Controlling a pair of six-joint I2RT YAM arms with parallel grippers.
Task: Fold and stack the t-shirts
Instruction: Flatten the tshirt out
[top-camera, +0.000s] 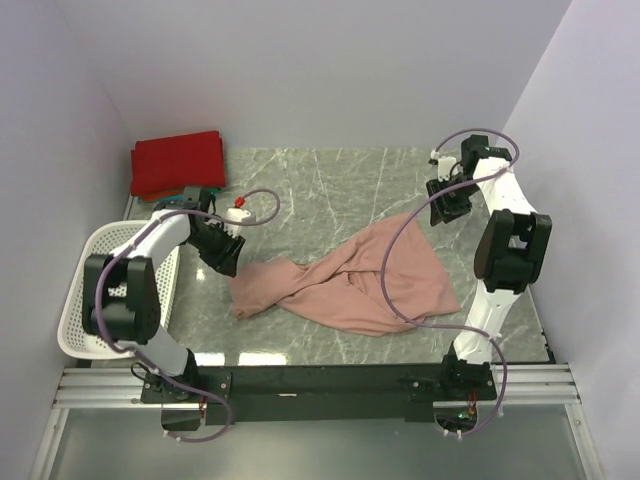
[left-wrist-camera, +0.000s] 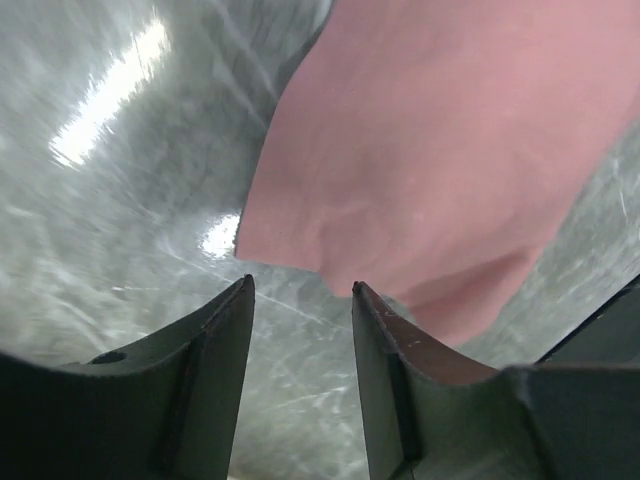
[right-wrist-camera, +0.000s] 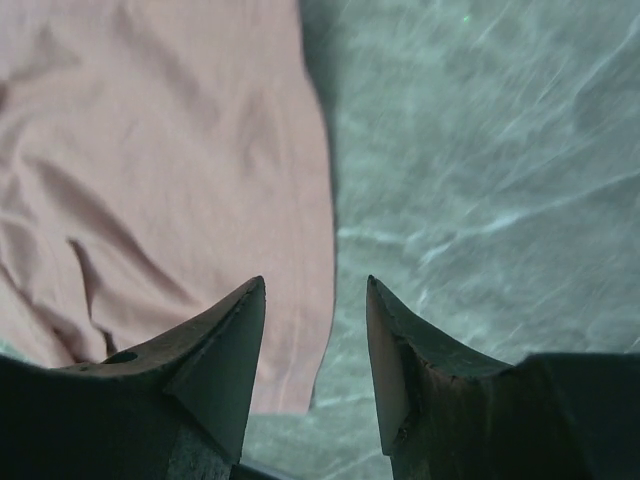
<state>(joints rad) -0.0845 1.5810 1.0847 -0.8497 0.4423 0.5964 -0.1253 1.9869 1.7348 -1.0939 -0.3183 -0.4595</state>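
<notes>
Spreading step judged in hand: pink t-shirt (top-camera: 350, 282) lay twisted on the table (top-camera: 330, 170). Left gripper (left-wrist-camera: 300, 285) and right gripper (right-wrist-camera: 315, 282) hung at its ends, jaws apart, empty. Next move called for gripping corners, pulling flat

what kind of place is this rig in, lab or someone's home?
Likely a lab test cell: bare walls box in a marble-look table, robot arms are bolted to a metal rail, pink t-shirt and basket as props.
</notes>
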